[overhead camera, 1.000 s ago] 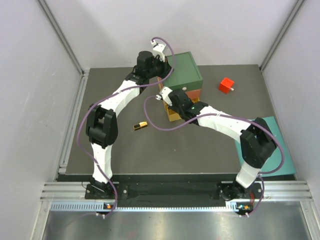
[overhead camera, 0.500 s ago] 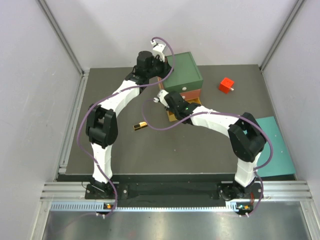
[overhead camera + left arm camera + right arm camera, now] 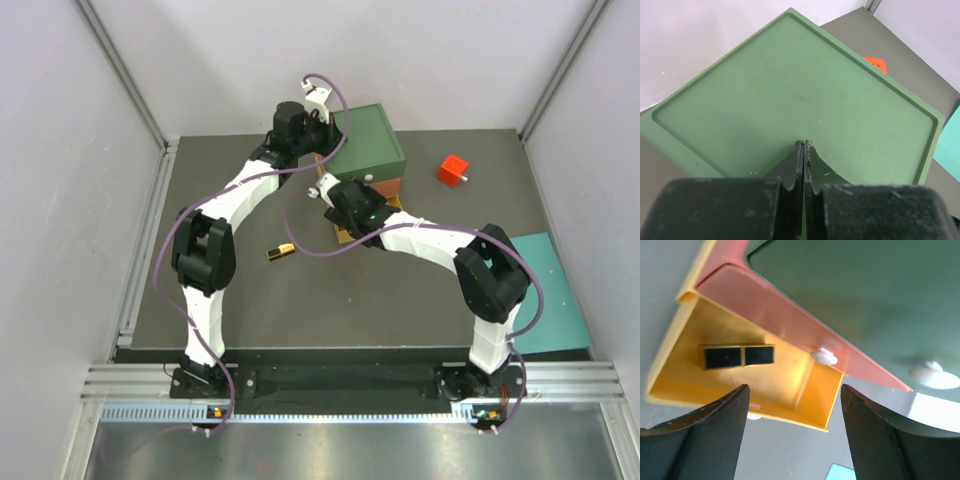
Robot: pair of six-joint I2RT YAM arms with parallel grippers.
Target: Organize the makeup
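Observation:
A gold-black case (image 3: 739, 356) lies flat in the pulled-out yellow drawer (image 3: 785, 385) of the drawer box (image 3: 372, 140). My right gripper (image 3: 794, 388) hangs open just above that drawer, both fingers clear of the case. In the top view the right gripper (image 3: 352, 212) covers most of the yellow drawer (image 3: 345, 236). A second gold-black case (image 3: 280, 252) lies on the dark table to the left of the drawer. My left gripper (image 3: 803, 143) is shut with nothing in it, its tips over the box's green top (image 3: 800, 90). The other makeup is out of view.
A red cube (image 3: 453, 170) sits right of the box and also shows in the left wrist view (image 3: 876, 63). A teal mat (image 3: 548, 290) lies at the table's right edge. The red drawer (image 3: 790, 320) above the yellow one is shut, with white knobs (image 3: 824, 356).
My right gripper has opened and moved up-left, closer to the box above the yellow drawer. Its elbow has swung left. The left arm and the case on the table have stayed put.

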